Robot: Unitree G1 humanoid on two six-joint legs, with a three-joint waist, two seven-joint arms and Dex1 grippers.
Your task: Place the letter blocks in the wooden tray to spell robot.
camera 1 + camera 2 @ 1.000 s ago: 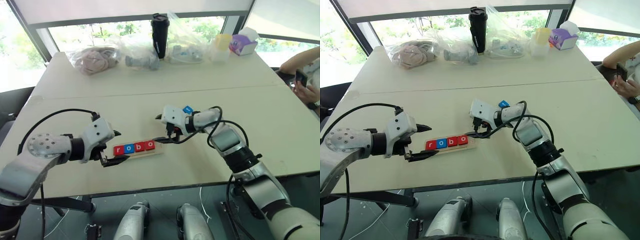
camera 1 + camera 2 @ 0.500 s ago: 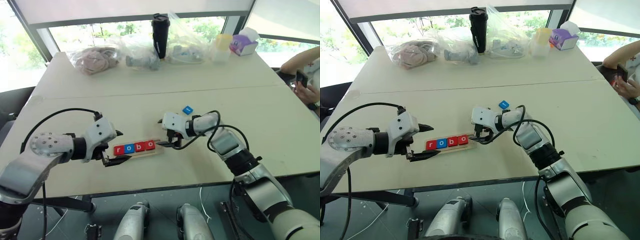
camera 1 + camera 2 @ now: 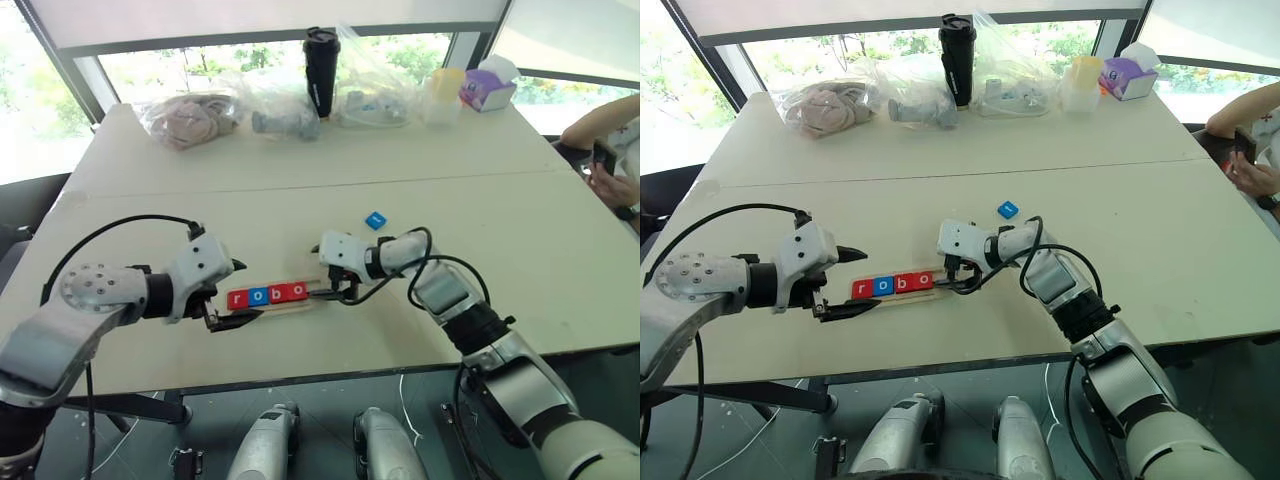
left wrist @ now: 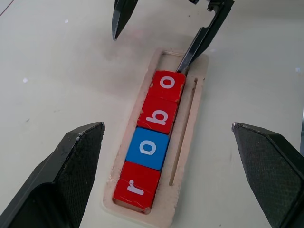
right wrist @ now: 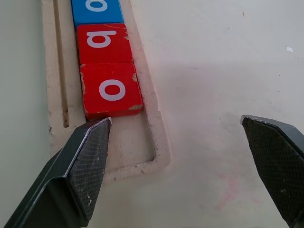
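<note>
Table (image 3: 500, 250): I log a tray at centre. Wooden tray (image 4: 192, 118): r, o, b, o seated, last slot vacant. Right gripper (image 3: 335, 290), left gripper (image 3: 232, 293): fingers spread, empty, at tray's ends. Blue tile (image 3: 375, 220): two o'clock of tray.

Office-like room: big table (image 3: 300, 160), windows (image 3: 200, 65)

The wooden tray (image 4: 186, 137) holds four letter blocks (image 4: 154, 139) reading r-o-b-o, last slot bare; a blue block (image 3: 375, 220) lies apart.
</note>
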